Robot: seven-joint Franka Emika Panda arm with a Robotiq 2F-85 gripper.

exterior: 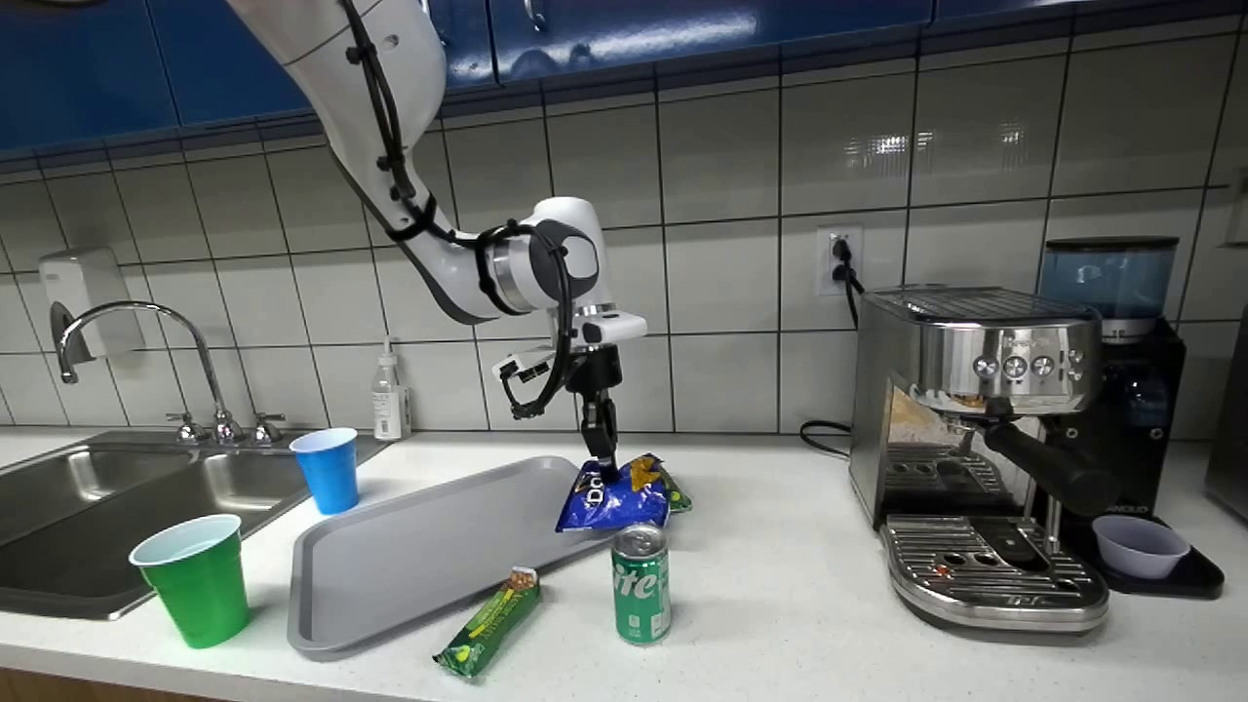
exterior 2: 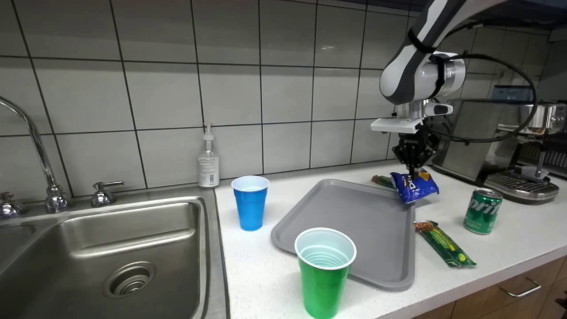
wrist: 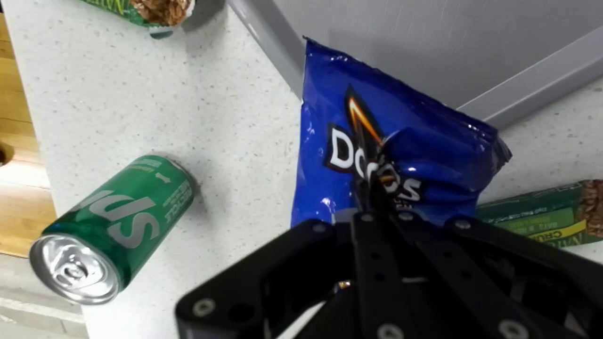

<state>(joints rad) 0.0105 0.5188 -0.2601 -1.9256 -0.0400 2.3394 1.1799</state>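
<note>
A shiny blue Doritos bag (wrist: 424, 141) sits tilted at the right end of the grey tray (exterior: 429, 556), overlapping its rim. My gripper (exterior: 608, 474) points straight down onto the middle of the bag, its fingers pressed together with the foil creased around them. In the wrist view the bag's printed name folds inward at the fingertips (wrist: 362, 188), whose very ends are hidden in the foil. Whether the bag's underside rests on the tray or is slightly raised, I cannot tell. Partly behind the bag lies a green granola bar (wrist: 541, 216).
A green Sprite can (exterior: 641, 585) stands near the bag. Another green granola bar (exterior 2: 445, 243) lies by the tray's front edge. A blue cup (exterior 2: 250, 201) and a green cup (exterior 2: 324, 274) stand on the sink side. The espresso machine (exterior: 985, 439) occupies the far end of the counter.
</note>
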